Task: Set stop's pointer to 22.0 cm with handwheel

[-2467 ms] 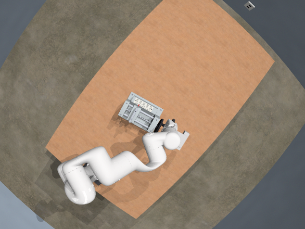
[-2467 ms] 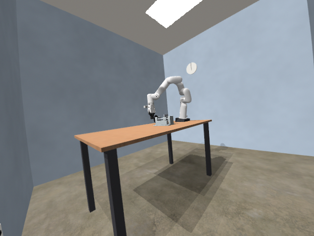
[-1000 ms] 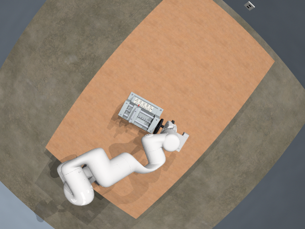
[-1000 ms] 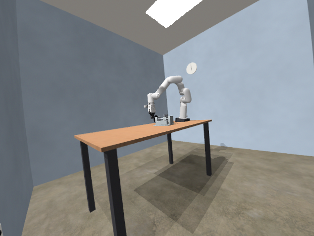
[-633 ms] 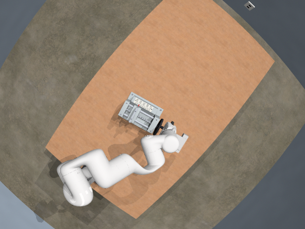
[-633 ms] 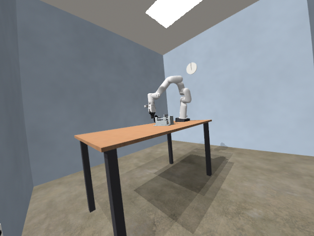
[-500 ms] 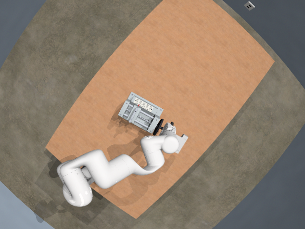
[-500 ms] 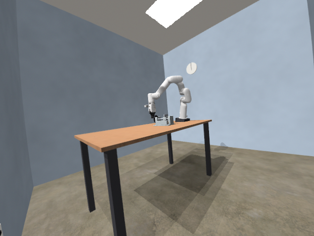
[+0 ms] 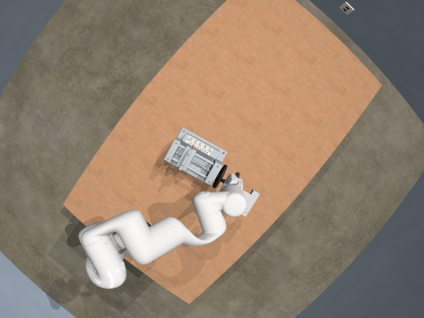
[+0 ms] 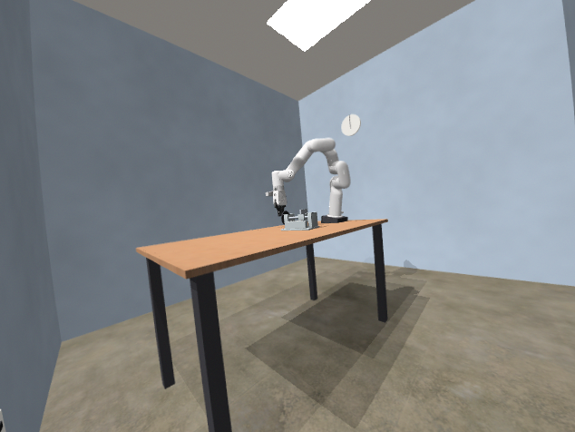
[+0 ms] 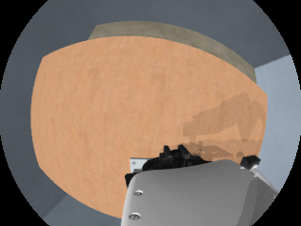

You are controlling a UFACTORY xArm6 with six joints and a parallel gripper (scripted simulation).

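A grey slide fixture (image 9: 194,155) (image 10: 299,220) stands on the wooden table (image 9: 260,85) (image 10: 222,249). Along its far side runs a white scale strip (image 9: 199,143) with a small red pointer (image 9: 192,146) near the strip's left part. The numbers are too small to read. A black handwheel (image 9: 219,176) sits on the fixture's right end. My gripper (image 9: 227,178) (image 10: 279,210) is at the wheel's outer face and is shut on the handwheel's handle. In the wrist view the gripper's grey body (image 11: 203,215) hides the fingers; only dark parts (image 11: 173,154) show at its top edge.
The white arm (image 9: 154,232) (image 10: 320,158) reaches from its base at the table's near-left corner. The table's right edge lies some way beyond the gripper. A round clock (image 10: 350,124) hangs on the far wall.
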